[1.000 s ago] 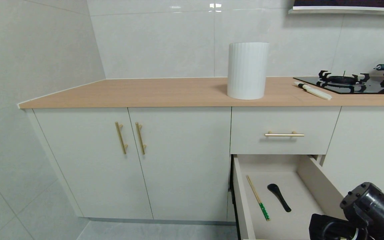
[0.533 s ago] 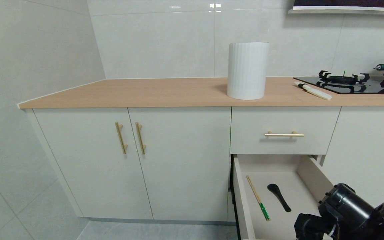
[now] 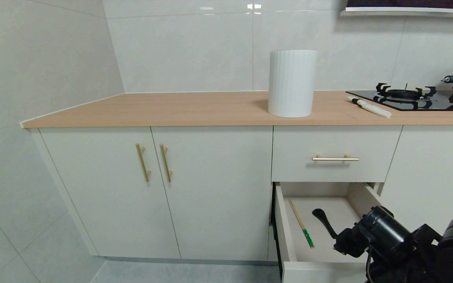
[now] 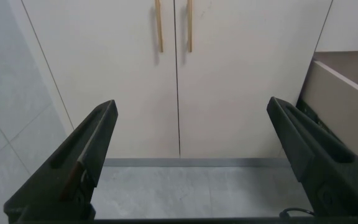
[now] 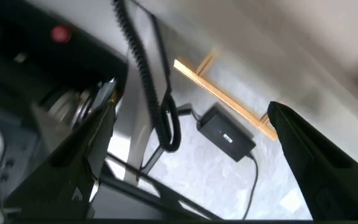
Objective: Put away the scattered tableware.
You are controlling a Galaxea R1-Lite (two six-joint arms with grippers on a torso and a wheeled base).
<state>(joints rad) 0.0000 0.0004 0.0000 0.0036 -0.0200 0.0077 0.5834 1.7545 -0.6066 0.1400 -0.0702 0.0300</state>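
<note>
The lower drawer (image 3: pixel 285 232) stands partly open, with a pair of green-tipped chopsticks (image 3: pixel 301 229) and a black spoon (image 3: pixel 322 221) lying inside. My right arm (image 3: pixel 383 236) is at the drawer's front right corner. In the right wrist view my right gripper (image 5: pixel 197 162) is open, and a gold drawer handle (image 5: pixel 225 99) lies beyond its fingers. My left gripper (image 4: pixel 191 162) is open and holds nothing. It hangs low in front of the cabinet doors (image 4: pixel 229 74), with the drawer's side (image 4: pixel 347 81) close by.
A tall white ribbed container (image 3: pixel 292 82) stands on the wooden counter (image 3: pixel 195 108). A cream-handled knife (image 3: pixel 369 107) lies beside the gas hob (image 3: pixel 415 97). An upper drawer (image 3: pixel 334 153) is closed. A black box with a cable (image 5: pixel 229 134) lies on the floor.
The lower drawer has slid part of the way in. My right arm has moved forward and left against the drawer front.
</note>
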